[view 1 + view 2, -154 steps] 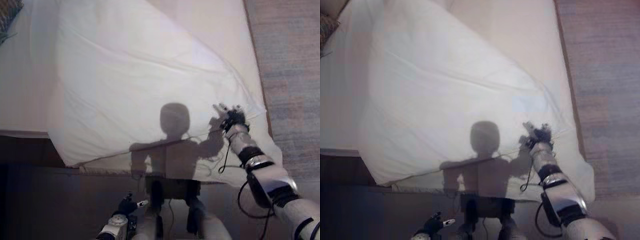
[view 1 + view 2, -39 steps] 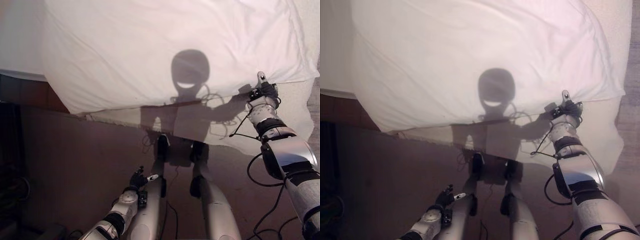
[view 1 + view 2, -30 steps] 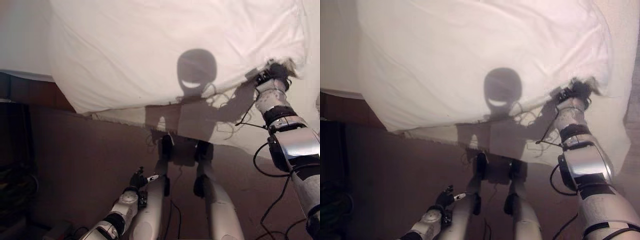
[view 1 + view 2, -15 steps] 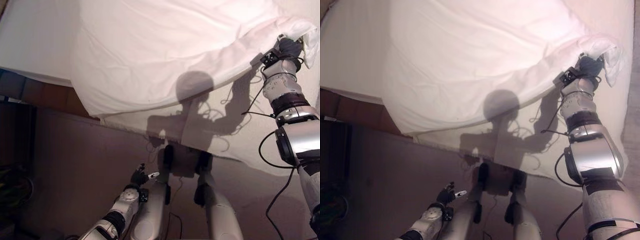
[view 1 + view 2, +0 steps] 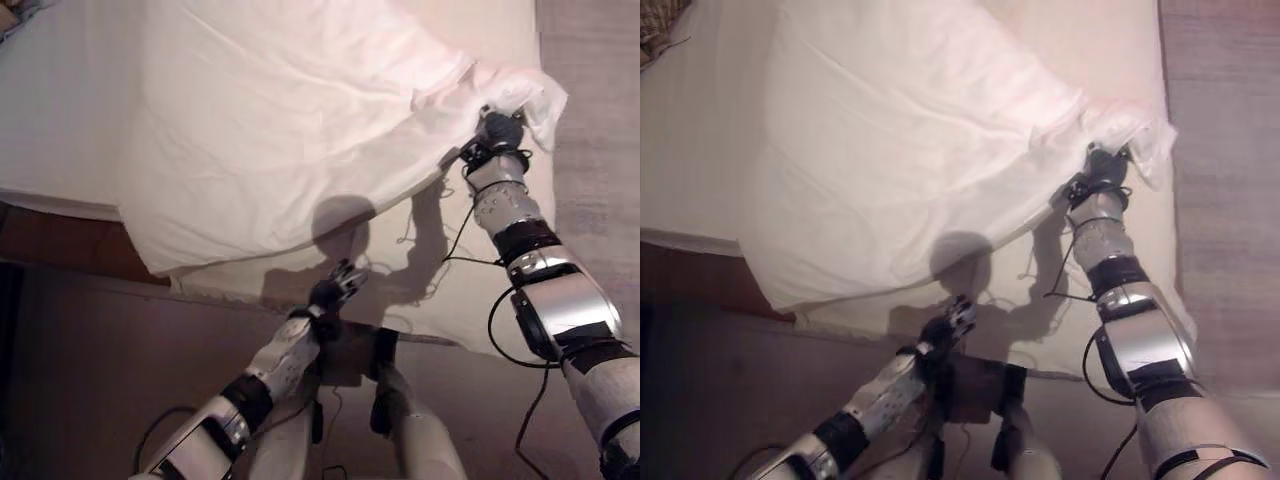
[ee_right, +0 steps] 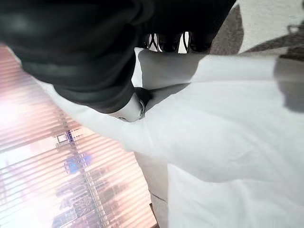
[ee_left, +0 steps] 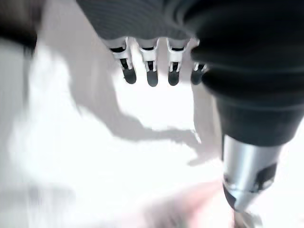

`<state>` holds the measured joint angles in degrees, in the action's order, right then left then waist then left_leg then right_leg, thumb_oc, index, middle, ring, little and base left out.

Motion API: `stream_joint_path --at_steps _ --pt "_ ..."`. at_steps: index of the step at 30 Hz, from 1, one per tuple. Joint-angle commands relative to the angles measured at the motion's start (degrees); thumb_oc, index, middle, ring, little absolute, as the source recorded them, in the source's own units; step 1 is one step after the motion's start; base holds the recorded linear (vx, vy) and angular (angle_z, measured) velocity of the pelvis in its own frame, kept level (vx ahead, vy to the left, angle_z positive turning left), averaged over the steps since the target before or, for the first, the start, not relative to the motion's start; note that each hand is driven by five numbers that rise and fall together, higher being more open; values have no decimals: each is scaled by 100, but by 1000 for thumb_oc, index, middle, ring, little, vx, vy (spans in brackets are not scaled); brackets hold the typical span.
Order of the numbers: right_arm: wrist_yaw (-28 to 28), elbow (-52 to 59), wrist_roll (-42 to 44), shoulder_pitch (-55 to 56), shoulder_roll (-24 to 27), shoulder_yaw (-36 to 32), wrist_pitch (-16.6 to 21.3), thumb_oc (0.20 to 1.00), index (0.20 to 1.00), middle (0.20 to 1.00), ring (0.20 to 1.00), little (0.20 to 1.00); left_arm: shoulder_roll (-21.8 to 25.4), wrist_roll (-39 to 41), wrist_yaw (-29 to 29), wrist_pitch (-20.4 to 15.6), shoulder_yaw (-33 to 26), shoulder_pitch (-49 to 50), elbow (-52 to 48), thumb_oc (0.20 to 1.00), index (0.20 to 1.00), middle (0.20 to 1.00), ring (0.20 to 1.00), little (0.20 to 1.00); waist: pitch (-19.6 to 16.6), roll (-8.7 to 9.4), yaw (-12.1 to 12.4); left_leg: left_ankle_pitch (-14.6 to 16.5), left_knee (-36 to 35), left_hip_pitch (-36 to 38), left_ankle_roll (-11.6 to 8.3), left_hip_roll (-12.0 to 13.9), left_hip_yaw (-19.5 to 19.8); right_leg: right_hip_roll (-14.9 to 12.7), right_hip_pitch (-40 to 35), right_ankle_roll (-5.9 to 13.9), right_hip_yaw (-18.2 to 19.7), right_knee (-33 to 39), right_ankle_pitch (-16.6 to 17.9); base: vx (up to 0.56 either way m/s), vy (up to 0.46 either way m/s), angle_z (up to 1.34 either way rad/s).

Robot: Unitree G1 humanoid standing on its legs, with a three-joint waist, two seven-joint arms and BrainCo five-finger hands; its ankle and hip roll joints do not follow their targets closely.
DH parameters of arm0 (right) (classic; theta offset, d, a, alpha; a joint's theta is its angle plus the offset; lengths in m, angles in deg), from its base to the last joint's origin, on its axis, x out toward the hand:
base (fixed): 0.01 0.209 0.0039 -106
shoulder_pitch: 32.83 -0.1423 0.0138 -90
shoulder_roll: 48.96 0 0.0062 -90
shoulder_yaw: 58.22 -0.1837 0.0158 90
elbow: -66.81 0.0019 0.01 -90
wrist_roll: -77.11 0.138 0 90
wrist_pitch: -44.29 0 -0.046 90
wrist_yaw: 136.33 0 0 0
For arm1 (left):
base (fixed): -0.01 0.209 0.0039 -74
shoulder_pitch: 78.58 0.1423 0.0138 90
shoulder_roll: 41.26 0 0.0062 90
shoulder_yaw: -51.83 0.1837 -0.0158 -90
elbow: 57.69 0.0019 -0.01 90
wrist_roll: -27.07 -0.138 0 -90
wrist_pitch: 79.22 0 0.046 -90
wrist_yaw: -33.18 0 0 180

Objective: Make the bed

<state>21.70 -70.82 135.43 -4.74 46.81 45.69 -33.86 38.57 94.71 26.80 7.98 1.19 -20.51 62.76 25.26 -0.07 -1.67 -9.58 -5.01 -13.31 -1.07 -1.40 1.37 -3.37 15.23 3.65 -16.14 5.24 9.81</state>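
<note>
A white duvet (image 5: 280,110) lies slanted across the bed (image 5: 470,290), its lower edge hanging past the foot end. My right hand (image 5: 497,130) is shut on the duvet's right corner, which bunches above the fingers and is lifted off the cream sheet. In the right wrist view the cloth (image 6: 228,118) is pinched between the thumb and fingers of that hand (image 6: 95,71). My left hand (image 5: 335,288) is raised at the foot edge of the bed below the duvet's hem, open. Its straight fingers (image 7: 152,76) hover over white cloth and hold nothing.
A grey rug (image 5: 600,100) runs along the bed's right side. Dark floor (image 5: 80,380) lies below the foot end at the left. A patterned thing (image 5: 655,30) sits at the bed's far left corner. Bare sheet (image 5: 50,120) shows left of the duvet.
The camera has shifted. My right hand has carried the duvet corner further over the bed. My left arm has risen from beside the legs up to the foot edge.
</note>
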Motion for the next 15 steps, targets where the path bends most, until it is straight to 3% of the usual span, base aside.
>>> stream_joint_path --at_steps 1,10,15 --pt "68 672 145 149 32 168 340 200 200 200 200 200 -495 799 -85 79 154 180 480 1000 1000 1000 1000 1000 -673 110 -44 430 1 77 -167 -270 -285 21 -152 326 570 -270 -354 -17 -9 -14" --pt "189 2154 138 1490 -446 321 498 200 200 200 200 200 -1430 1587 -340 -104 -501 -673 1097 1000 1000 1000 1000 1000 -820 250 -313 505 1 225 -143 -213 -527 33 -117 351 770 -373 -345 -5 -3 -21" --pt "292 2571 103 1837 -548 393 486 200 200 200 200 200 -1575 1813 -419 -302 -1021 -1115 1265 1000 1000 1000 1000 1000 -853 273 -390 533 1 253 -139 -185 -626 50 -82 345 834 -395 -319 -15 -5 -7"
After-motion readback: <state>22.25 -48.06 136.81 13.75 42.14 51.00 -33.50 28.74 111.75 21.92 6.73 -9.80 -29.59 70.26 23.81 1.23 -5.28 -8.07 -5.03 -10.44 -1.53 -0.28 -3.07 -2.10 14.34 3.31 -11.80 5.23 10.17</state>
